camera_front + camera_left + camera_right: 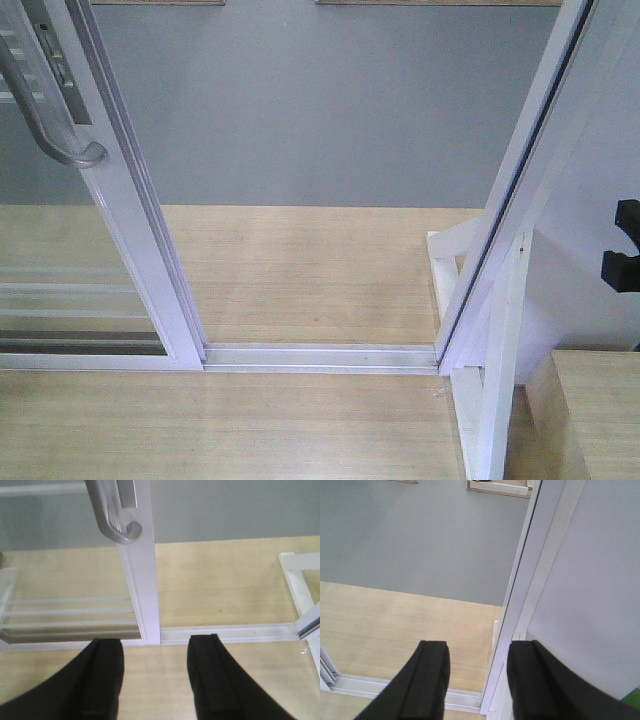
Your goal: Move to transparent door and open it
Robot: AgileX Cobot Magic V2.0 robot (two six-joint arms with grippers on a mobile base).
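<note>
Both pincers gape empty: left pincer (155, 680) sits nearer, below the upright handle (117, 517) on the glass door (142, 590); right pincer (477, 680) faces the gap.

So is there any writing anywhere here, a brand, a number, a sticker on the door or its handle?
None. The transparent door and its white frame carry no text, the grey handle and the plate behind it are plain, and the floor track bears no marks. The black fingers of the left gripper and the fingers of the right gripper show no label either.
</note>
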